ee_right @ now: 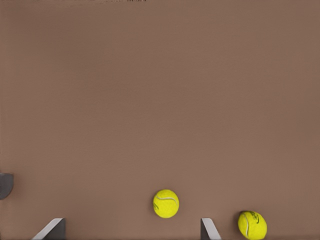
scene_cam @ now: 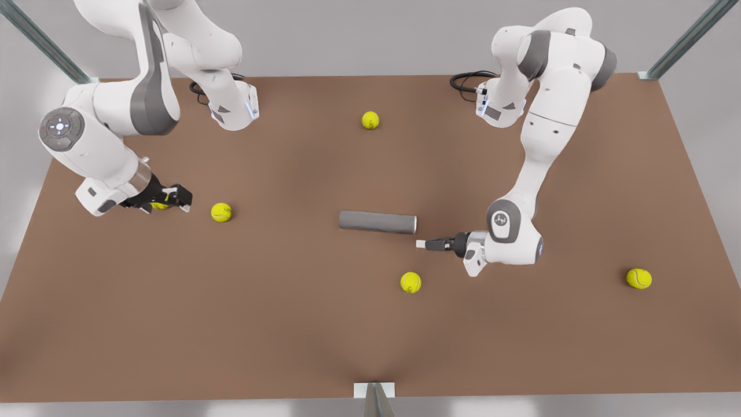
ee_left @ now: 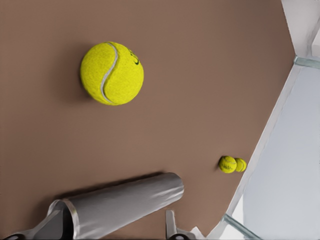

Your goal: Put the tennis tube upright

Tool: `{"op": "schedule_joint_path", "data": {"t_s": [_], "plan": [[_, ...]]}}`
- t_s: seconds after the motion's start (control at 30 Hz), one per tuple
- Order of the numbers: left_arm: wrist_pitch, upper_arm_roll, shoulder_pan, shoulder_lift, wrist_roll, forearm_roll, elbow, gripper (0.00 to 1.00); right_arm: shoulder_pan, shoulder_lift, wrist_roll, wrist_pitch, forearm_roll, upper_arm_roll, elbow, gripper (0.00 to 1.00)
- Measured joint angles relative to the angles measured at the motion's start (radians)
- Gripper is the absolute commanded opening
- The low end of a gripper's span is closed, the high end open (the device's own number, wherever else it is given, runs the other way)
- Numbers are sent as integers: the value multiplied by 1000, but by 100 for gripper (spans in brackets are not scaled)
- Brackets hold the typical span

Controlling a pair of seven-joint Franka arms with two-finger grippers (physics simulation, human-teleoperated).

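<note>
One tennis tube point(scene_cam: 377, 222) lay flat at the table's point(scene_cam: 289, 324) centre, pointing nine to three. Five tennis balls counted, one point(scene_cam: 158, 205) half hidden under the right claw point(scene_cam: 184, 200), which hung low and spread open. The left arm reached low, its open claw point(scene_cam: 421, 244) level, at the tube's four o'clock.

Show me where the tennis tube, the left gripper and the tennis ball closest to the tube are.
tennis tube point(scene_cam: 377, 222), front view, middle of its grey side.
left gripper point(scene_cam: 421, 244), front view, between its fingertips.
nearest tennis ball point(scene_cam: 410, 282), front view, centre of the ball.
</note>
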State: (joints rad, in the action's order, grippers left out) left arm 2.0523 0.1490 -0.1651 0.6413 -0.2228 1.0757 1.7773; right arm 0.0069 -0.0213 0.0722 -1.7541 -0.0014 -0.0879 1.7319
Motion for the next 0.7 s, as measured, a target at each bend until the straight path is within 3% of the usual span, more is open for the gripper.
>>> {"op": "schedule_joint_path", "data": {"t_s": [0.27, 0.7], "plan": [[61, 2, -10, -76, -134, 127, 202, 100, 6, -4, 52, -3, 5, 0, 0, 100], [108, 15, -27, -55, -342, 286, 276, 100, -38, -4, 98, 5, 26, 6, -1, 100]]}}
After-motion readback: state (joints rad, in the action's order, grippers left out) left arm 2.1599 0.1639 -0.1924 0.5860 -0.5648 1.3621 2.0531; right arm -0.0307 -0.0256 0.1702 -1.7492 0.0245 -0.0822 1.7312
